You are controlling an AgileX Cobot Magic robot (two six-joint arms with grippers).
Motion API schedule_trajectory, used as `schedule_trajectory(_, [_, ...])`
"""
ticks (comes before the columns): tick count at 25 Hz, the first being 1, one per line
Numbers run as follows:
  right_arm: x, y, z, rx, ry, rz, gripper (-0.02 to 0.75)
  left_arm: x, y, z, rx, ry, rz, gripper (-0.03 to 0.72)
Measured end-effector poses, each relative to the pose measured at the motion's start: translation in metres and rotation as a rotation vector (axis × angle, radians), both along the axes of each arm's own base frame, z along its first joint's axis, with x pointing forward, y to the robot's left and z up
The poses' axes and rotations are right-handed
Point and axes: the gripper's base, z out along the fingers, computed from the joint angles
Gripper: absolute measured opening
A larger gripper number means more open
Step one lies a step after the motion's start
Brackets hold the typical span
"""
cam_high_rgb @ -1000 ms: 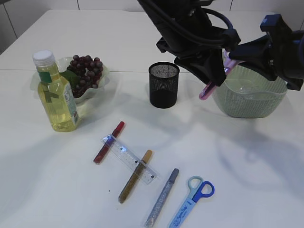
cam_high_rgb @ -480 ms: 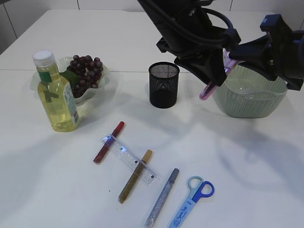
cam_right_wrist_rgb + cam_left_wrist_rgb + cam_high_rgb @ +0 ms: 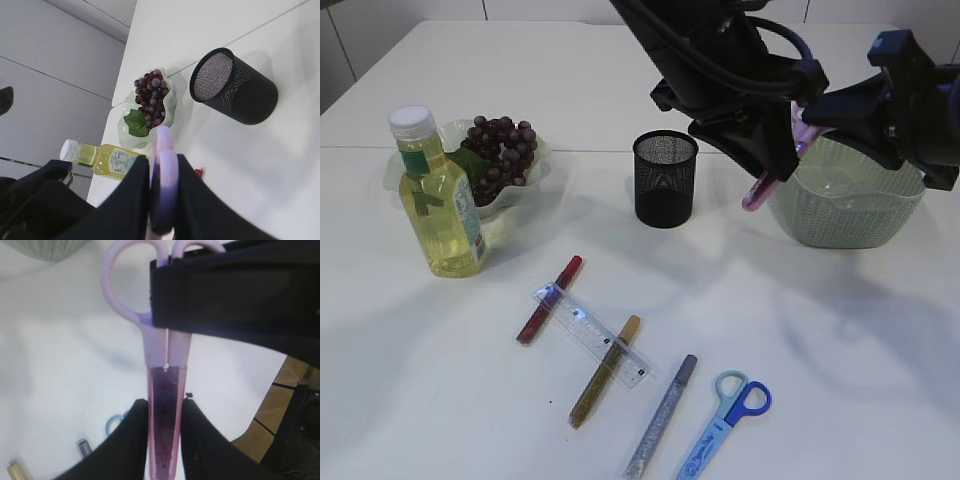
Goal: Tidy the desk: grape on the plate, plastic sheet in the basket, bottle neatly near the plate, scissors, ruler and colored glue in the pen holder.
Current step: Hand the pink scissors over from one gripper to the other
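Exterior view: both arms meet above the table's right half, between the black mesh pen holder [image 3: 665, 178] and the green basket [image 3: 847, 200].
Held item: pink scissors [image 3: 760, 186] in a translucent sheath, tilted tip-down beside the basket's left rim, well above the tabletop.
Left gripper [image 3: 772, 160]: narrowly closed on the scissors' sheathed blades.
Right gripper [image 3: 817, 115]: narrowly closed on the scissors' handle end.
Obstruction: the dark right arm crosses in front and hides most of the handles.
Left side: bottle [image 3: 437, 195] of yellow liquid upright, just in front of the plate [image 3: 533, 182] holding the grape [image 3: 501, 152] bunch.
Foreground: clear ruler [image 3: 593, 334] lying across a red glue stick [image 3: 549, 299] and a gold glue stick [image 3: 605, 370]; silver glue stick [image 3: 661, 415] and blue scissors [image 3: 727, 424] alongside.

Left wrist view: two black fingers [image 3: 134, 440] press the purple-tinted sheath from either side; pale loops at top partly covered by the other arm's black body.

Right wrist view: black fingers [image 3: 131, 205] clamp the lilac handle edge-on; pen holder, plate and bottle lie beyond.
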Motion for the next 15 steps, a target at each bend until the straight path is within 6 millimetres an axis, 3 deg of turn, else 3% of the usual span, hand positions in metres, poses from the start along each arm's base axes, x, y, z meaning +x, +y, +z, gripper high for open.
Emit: schedule_trajectory(15, [0.0000, 0.0000, 0.0000, 0.001, 0.000, 0.000, 0.134, -0.0002, -0.0002, 0.0002, -0.003, 0.003, 0.000, 0.162])
